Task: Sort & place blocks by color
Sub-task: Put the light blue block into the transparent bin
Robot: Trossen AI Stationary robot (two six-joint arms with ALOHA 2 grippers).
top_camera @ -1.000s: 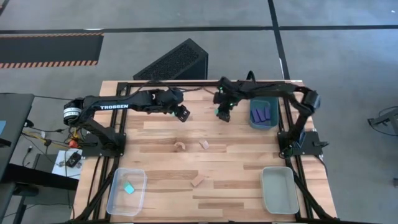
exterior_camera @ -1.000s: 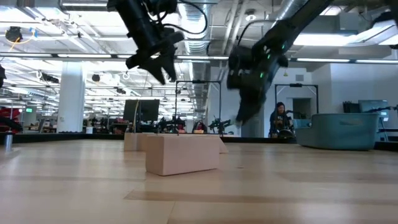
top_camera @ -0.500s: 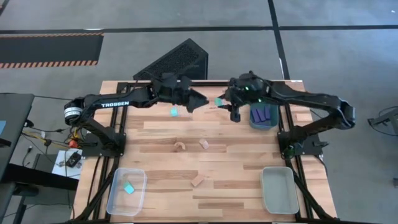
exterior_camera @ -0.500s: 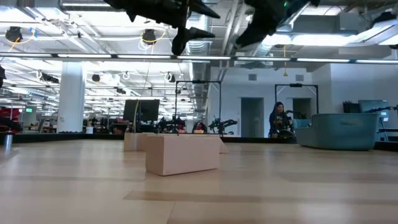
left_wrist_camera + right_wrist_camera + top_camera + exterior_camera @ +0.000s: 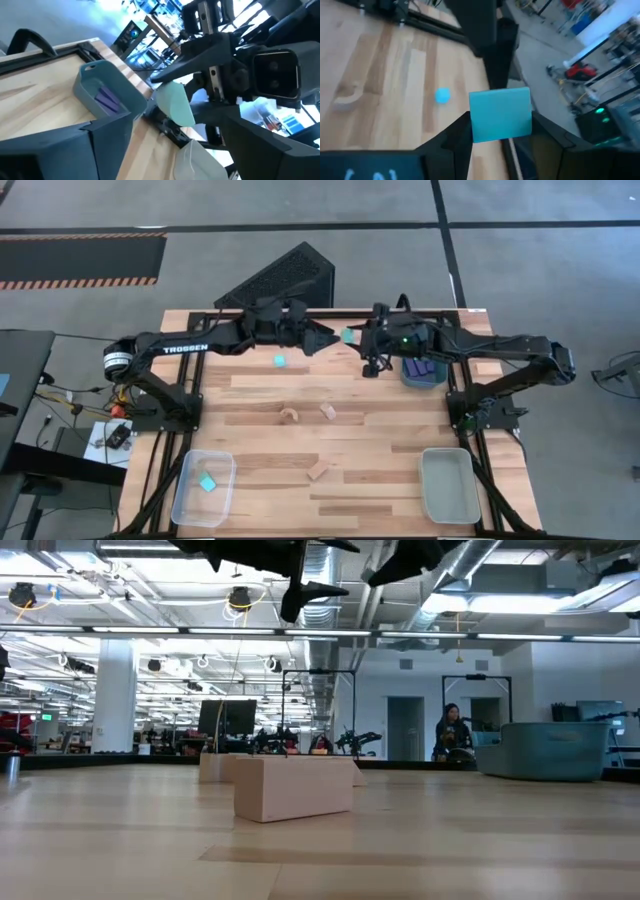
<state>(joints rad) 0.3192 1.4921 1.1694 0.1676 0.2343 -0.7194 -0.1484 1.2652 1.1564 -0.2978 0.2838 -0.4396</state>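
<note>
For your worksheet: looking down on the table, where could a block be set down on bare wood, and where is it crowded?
Bare wood lies between the clear tray and the grey tray, apart from one wooden block there. The far edge is crowded: both grippers meet above it, beside the dark teal tray and a loose teal cube.

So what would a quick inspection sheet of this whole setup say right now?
Surface: wooden table, bare between items.
Job's things: teal block held in the air; another teal block on the table; one in the clear tray; dark blue bars in the dark teal tray; three wood pieces loose; grey tray holds nothing.
Clutter: nothing seen.
Grippers: right gripper, fingers shut on the teal block; left gripper facing it, fingers open.
Cables: wires beside the table's left edge.
Surroundings: black slanted box behind the table; a person far off.
</note>
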